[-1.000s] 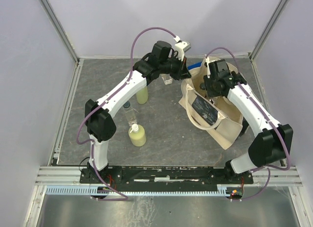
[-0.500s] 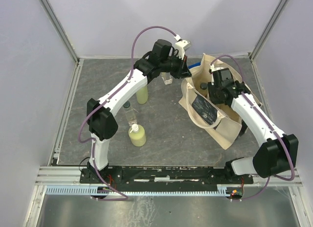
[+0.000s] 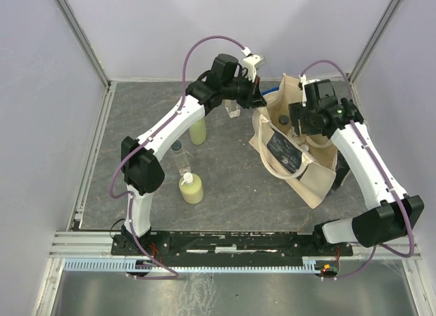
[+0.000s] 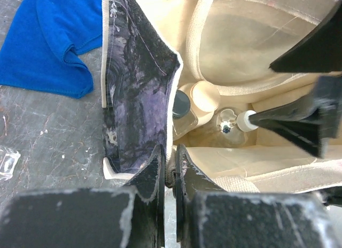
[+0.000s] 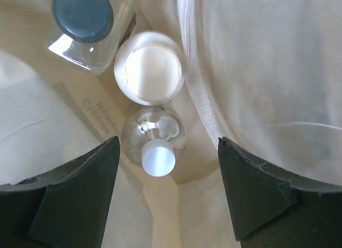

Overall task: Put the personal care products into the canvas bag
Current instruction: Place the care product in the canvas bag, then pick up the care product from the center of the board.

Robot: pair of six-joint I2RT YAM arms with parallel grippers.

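Note:
The canvas bag (image 3: pixel 310 176) stands at the right with its dark panel facing left. My left gripper (image 4: pixel 170 170) is shut on the bag's rim (image 4: pixel 172 152), which holds the mouth apart. Inside lie a clear black-capped bottle (image 5: pixel 85 23), a beige jar (image 5: pixel 149 71) and a squat silvery bottle (image 5: pixel 155 138). My right gripper (image 5: pixel 168 189) hovers open above the silvery bottle, touching nothing. On the table stand two yellow-green bottles (image 3: pixel 197 132) (image 3: pixel 191 188), a clear black-capped bottle (image 3: pixel 180 159) and a small clear bottle (image 3: pixel 233 110).
A blue cloth (image 4: pixel 48 45) lies on the grey mat just behind the bag. Metal rails and pale walls bound the mat (image 3: pixel 136 112). The right fingers (image 4: pixel 294 119) reach into the bag's mouth from the right in the left wrist view.
The right gripper has opened and let go of the silvery bottle, which now rests in the bag. The right arm has lifted and drawn back a little. The left gripper keeps its hold.

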